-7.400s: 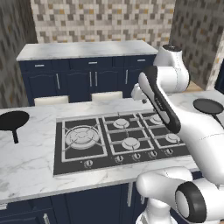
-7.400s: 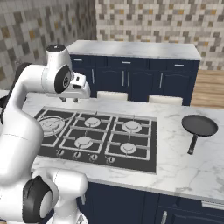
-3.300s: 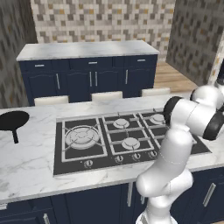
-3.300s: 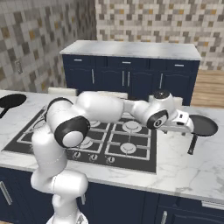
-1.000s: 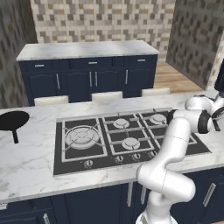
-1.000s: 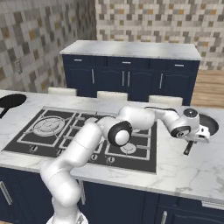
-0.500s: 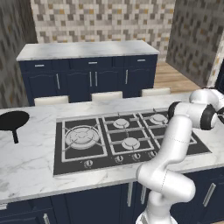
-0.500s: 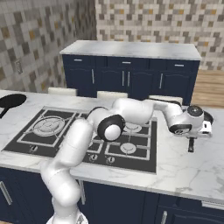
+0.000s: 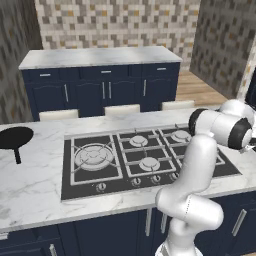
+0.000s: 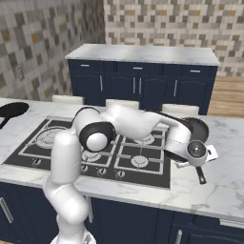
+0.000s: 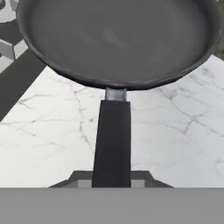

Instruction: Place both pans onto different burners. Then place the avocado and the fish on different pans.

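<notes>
One black pan (image 10: 198,127) hangs just off the right edge of the cooktop (image 10: 71,157), partly behind my arm. My gripper (image 10: 199,161) is shut on its straight handle (image 11: 112,140); in the hand view the gripper (image 11: 111,179) clamps the handle's near end, and the pan bowl (image 11: 118,39) floats over white marble with the cooktop's corner at its left. The other pan (image 9: 14,137) (image 10: 11,110) rests on the counter left of the cooktop. The large burner (image 9: 94,155) and the smaller burners (image 9: 181,135) are bare. The avocado and the fish are out of view.
My white arm (image 10: 133,121) stretches across the right half of the cooktop. White stool backs (image 9: 121,109) line the far side of the island. A navy cabinet run with a marble top (image 9: 100,55) stands behind. Marble counter (image 10: 224,186) extends to the right of the cooktop.
The gripper has carried the right-hand pan by its handle leftward, from the counter's right end to the cooktop's edge. The left pan has not moved.
</notes>
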Controlling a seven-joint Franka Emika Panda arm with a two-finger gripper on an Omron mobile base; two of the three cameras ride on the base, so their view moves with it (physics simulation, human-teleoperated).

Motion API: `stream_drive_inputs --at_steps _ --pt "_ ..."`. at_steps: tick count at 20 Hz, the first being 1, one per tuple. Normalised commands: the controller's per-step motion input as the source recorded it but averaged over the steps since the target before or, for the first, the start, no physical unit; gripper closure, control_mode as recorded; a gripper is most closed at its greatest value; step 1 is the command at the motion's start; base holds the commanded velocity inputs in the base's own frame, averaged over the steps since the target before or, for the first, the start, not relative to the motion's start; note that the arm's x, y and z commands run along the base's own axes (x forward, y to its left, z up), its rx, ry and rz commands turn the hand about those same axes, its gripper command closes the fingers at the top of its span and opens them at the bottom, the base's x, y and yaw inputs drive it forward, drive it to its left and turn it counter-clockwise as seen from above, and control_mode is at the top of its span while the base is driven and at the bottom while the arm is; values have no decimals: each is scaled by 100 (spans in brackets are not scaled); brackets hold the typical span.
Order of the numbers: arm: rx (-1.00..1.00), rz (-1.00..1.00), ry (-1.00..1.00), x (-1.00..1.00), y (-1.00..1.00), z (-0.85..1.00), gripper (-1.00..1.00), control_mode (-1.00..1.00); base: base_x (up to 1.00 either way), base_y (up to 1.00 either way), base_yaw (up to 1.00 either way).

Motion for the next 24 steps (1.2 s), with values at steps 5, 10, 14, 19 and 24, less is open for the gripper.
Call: stream_drive_inputs --at_steps 5,10,14,19,24 --pt "-4 11 0 -12 54 36 100 -100 0 0 0" --pt "0 0 13 0 42 7 100 -100 0 0 0" --pt "0 4 17 0 22 -5 100 -100 0 0 0" --pt "0 11 14 0 18 -10 100 -100 0 0 0" --pt "0 11 19 3 13 -39 100 -100 0 0 0"
